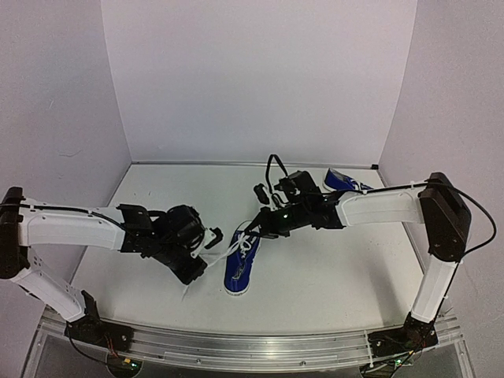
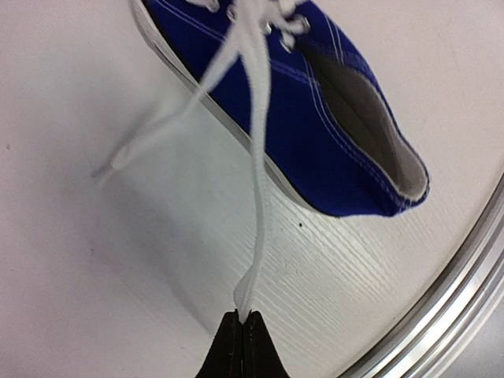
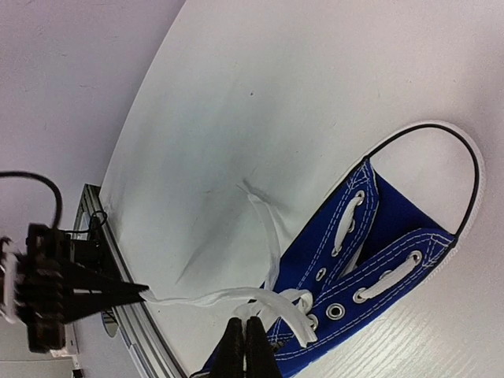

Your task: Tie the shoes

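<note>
White table (image 1: 331, 283) with faint wood grain, an aluminium rail (image 1: 236, 346) along its near edge and pale walls (image 1: 260, 79) on three sides. Left hand (image 2: 242, 317) is pinched tight on a white lace (image 2: 257, 157) that runs nearly straight to the near shoe (image 1: 239, 268), which lies mid-table. Right hand (image 3: 246, 324) has its fingers pressed together just over that shoe's eyelets, and I cannot tell whether it grips a lace; the second shoe (image 1: 342, 180) sits far right, beside the right arm.

Near shoe (image 1: 239, 272) getting all the attention
Left gripper (image 1: 213, 237) just left of its laces (image 1: 244, 246), right gripper (image 1: 253, 229) just behind them, other shoe (image 1: 341, 180) well behind, off right.
</note>
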